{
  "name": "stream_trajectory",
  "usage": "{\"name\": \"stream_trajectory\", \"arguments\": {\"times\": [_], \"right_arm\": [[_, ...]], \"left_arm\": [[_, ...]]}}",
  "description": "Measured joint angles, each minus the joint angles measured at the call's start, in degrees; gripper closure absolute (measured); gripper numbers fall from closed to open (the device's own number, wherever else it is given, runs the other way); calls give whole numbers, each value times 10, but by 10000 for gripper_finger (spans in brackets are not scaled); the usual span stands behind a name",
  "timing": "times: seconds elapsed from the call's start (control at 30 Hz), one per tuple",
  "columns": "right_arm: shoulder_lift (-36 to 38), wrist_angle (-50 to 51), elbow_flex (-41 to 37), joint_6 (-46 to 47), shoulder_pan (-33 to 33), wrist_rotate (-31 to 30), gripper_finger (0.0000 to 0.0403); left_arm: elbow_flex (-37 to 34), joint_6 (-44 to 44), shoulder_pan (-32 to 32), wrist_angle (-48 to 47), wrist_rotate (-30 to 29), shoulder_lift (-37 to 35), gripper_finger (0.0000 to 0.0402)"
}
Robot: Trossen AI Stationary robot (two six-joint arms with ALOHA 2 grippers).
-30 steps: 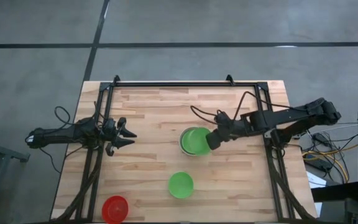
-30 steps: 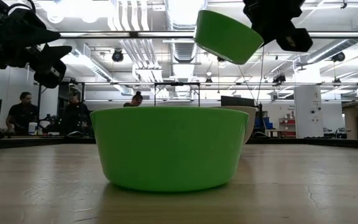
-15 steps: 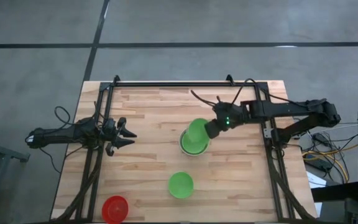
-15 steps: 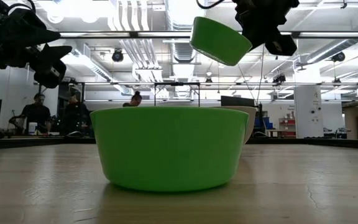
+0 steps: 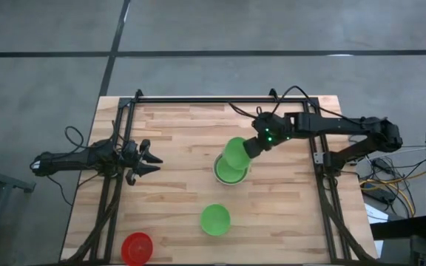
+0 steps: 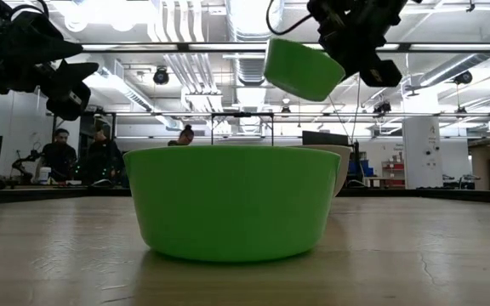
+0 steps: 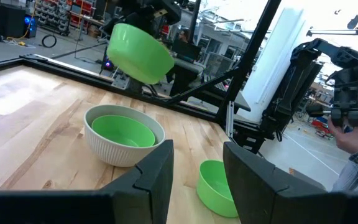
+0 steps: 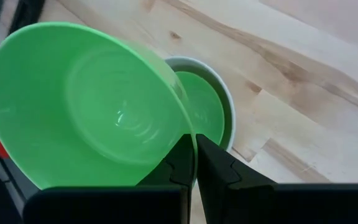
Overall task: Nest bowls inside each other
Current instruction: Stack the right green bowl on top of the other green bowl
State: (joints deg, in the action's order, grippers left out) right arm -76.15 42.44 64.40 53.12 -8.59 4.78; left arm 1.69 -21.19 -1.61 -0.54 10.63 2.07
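My right gripper [image 5: 252,147] is shut on a bright green bowl [image 5: 235,153], which hangs tilted above the far part of the pale white-grey bowl [image 5: 217,174]. That pale bowl stands on the table with another green bowl [image 7: 126,132] nested in it. A third green bowl [image 5: 215,219] stands alone nearer the front edge; it fills the low view [image 6: 228,202]. The red bowl [image 5: 137,247] sits at the front left. My left gripper [image 5: 152,159] waits open at the table's left side, pointing level. My right gripper pinches the held bowl's rim [image 8: 188,134], one finger [image 8: 179,165] inside the bowl and the other [image 8: 219,168] outside its wall. The fingers slant down from the table's right. The bowl is lifted clear and tilted, with its mouth turned toward the gripper [image 6: 303,68].
Black frame rails [image 5: 124,148] run along the left, right and far sides of the wooden table. Cables [image 5: 239,133] trail from the right arm. People [image 6: 58,153] stand in the room beyond the far edge.
My right gripper has swung toward the table's far edge and a little left, carrying the green bowl with it. The bowl has stayed lifted and tilted, now hanging over the far part of the pale bowl instead of over its middle.
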Motion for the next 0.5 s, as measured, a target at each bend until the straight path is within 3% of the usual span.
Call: {"name": "stream_trajectory", "arguments": {"times": [0.5], "right_arm": [[-63, -9, 0, -10, -20, 43, 394]], "left_arm": [[0, 0, 0, 0, 0, 0, 257]]}}
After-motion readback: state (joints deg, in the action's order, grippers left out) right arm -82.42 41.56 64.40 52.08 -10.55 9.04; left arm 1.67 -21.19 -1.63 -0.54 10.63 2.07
